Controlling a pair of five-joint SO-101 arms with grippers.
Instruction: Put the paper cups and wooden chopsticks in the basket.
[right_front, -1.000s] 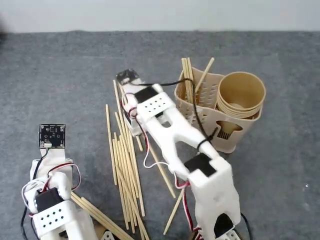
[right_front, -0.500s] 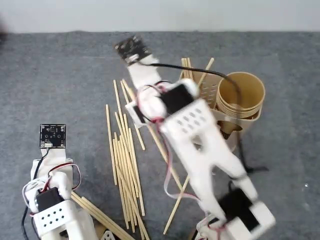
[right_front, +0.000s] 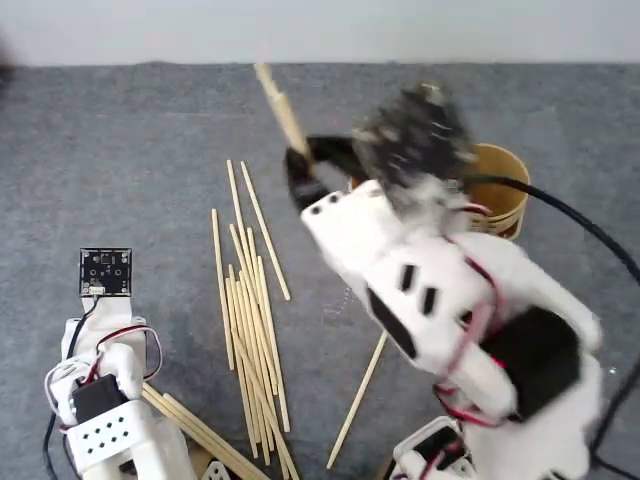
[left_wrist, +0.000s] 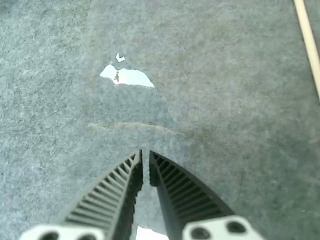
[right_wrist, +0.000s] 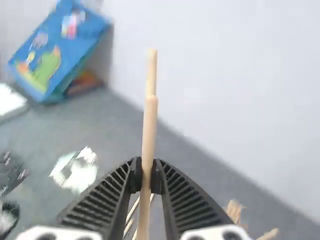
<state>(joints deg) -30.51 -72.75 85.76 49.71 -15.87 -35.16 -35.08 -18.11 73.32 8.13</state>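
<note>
Raised above the table, my right gripper (right_wrist: 145, 167) is shut on wooden chopsticks (right_wrist: 149, 110) that stick straight out from the jaws. From above, those chopsticks (right_front: 280, 105) point up and away, left of the stacked paper cups (right_front: 505, 190). The right arm (right_front: 430, 290) hides most of the basket that holds the cups. Several more chopsticks (right_front: 250, 320) lie scattered on the grey cloth in the middle. My left gripper (left_wrist: 145, 155) is shut with nothing in it, low over bare cloth at the near left, and one chopstick (left_wrist: 307, 40) lies off to its side.
The left arm (right_front: 100, 410) sits at the near left corner with a few chopsticks (right_front: 200, 430) beside its base. A white worn patch (left_wrist: 127, 76) marks the cloth ahead of the left gripper. A blue box (right_wrist: 60, 50) leans against the wall behind the table.
The right arm has lifted off the table with chopsticks in its gripper and swung up and right, toward the basket. The left arm has stayed still.
</note>
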